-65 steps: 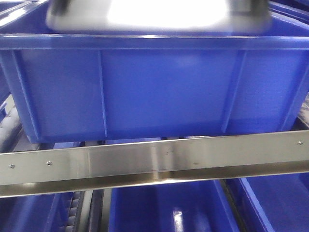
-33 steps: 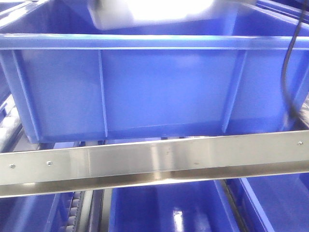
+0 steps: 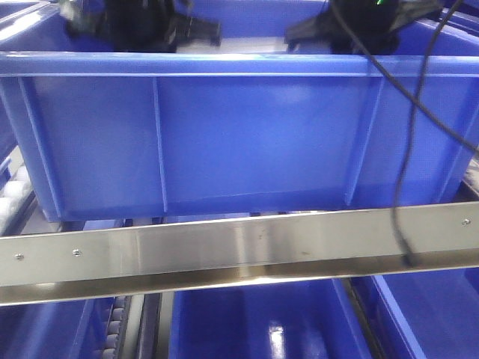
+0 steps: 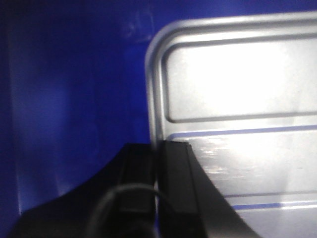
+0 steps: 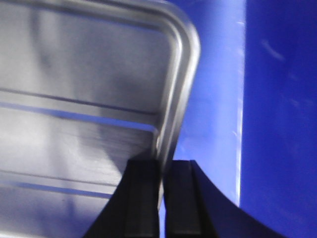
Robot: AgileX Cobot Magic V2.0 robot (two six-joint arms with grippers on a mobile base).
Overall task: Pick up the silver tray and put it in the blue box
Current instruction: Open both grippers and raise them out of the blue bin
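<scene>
Fingers [image 4: 171, 188] of our left gripper [image 4: 157, 193] pinch the left rim of the small shiny rectangular silver tray [image 4: 237, 124], almost closed on the thin lip; our right gripper [image 5: 162, 198] clamps the opposite rim the same way. We hold the tray low inside the large deep blue plastic crate [image 3: 247, 134], its ridged floor facing up, blue wall just beside each end. We judge this the placing step, nearly done: whether the tray touches the crate floor we cannot tell. Next we should lower until it rests, part both pairs of fingers together, and lift straight up. Near the front runs a brushed steel rail [image 3: 239, 250], and a black cable [image 3: 408, 149] hangs over the crate's right side, which could snag on the rim.
</scene>
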